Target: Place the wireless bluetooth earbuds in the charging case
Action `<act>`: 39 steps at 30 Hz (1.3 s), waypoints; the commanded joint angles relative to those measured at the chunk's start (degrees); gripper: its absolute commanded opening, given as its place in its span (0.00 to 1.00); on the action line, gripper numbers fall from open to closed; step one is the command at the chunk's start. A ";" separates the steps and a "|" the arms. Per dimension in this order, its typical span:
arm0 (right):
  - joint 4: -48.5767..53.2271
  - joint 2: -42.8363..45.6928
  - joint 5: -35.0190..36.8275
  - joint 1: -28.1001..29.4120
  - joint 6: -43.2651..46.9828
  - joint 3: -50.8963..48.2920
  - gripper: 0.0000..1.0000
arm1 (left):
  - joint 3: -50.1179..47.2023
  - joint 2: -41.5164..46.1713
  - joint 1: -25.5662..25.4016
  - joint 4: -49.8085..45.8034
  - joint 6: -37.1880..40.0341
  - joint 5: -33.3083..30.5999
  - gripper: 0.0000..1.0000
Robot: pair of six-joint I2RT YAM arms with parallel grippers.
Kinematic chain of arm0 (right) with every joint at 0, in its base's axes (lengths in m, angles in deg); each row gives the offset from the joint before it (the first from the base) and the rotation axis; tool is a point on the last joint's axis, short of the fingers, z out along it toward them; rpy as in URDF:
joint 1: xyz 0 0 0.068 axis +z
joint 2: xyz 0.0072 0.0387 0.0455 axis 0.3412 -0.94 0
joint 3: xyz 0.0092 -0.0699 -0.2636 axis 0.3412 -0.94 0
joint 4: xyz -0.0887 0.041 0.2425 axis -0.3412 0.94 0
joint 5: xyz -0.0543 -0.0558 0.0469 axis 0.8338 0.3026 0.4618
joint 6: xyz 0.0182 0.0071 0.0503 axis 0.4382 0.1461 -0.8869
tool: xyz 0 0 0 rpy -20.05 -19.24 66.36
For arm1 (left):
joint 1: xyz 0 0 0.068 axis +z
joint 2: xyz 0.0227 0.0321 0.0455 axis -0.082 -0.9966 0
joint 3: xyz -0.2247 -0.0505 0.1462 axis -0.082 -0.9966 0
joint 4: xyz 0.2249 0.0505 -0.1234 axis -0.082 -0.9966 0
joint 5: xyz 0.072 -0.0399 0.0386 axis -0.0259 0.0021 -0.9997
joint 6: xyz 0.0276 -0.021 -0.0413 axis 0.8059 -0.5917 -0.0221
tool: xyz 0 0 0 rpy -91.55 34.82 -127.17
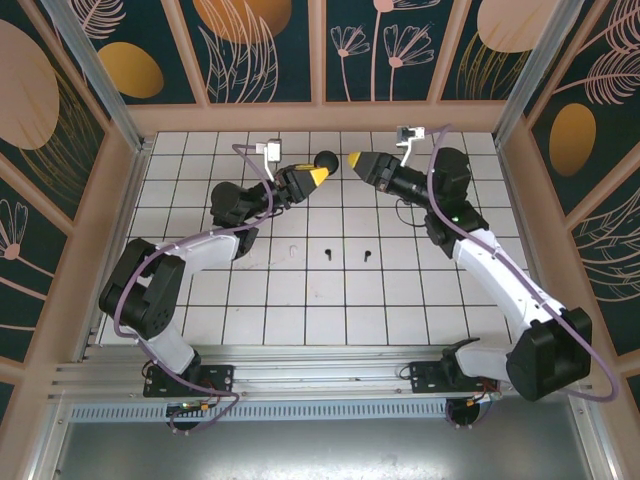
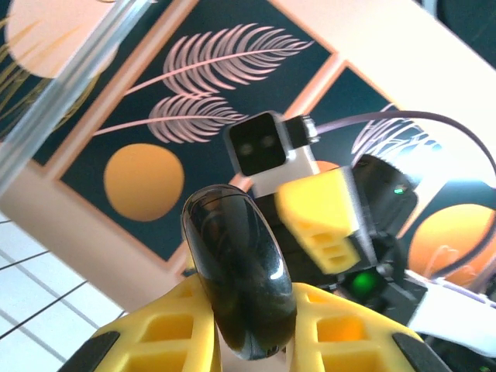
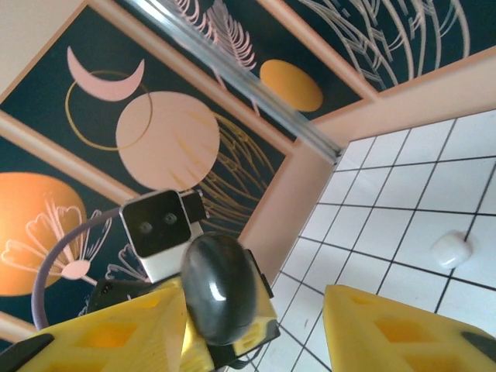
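The charging case [image 2: 239, 279] is a glossy black oval, held off the floor at the back of the cell. My left gripper [image 1: 318, 176] is shut on it, one yellow finger on each side of its lower end. In the top view the case [image 1: 326, 160] sticks out past that gripper's tip. My right gripper [image 1: 356, 160] faces it from the right, tip close to the case, jaws open. In the right wrist view the case [image 3: 219, 287] shows beside my right gripper's [image 3: 260, 310] left finger, with a wide gap to the other finger. Two black earbuds [image 1: 328, 253] [image 1: 367, 255] lie on the white tiles.
A small white rounded object [image 3: 451, 249] lies on a tile in the right wrist view. The tiled floor [image 1: 300, 300] is walled by peach-framed patterned panels [image 1: 320, 110] at the back and sides. Both arm bases sit at the near rail [image 1: 320, 375].
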 commanded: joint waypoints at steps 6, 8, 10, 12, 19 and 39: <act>-9.24 -3.57 -6.20 3.12 -1.00 1.96 0.54 | 1.85 -0.34 -0.05 8.41 -6.70 3.65 0.01; -9.61 -4.22 -6.38 3.63 -1.10 2.26 0.54 | 1.88 -0.35 -0.04 8.55 -6.91 3.81 0.01; -10.05 -4.62 -6.54 3.93 -1.37 2.35 0.50 | 1.92 -0.32 -0.09 8.63 -7.14 3.99 0.01; -10.75 -5.03 -6.89 4.06 -1.79 2.35 0.48 | 1.87 -0.32 -0.09 8.57 -7.21 4.48 0.01; -11.86 -5.84 -8.22 4.69 -1.81 2.79 0.39 | 1.90 -0.34 -0.09 8.47 -7.66 4.87 0.01; 28.76 -6.20 -6.94 3.96 37.29 17.49 0.07 | 10.16 15.35 0.14 -63.38 38.96 -10.96 0.73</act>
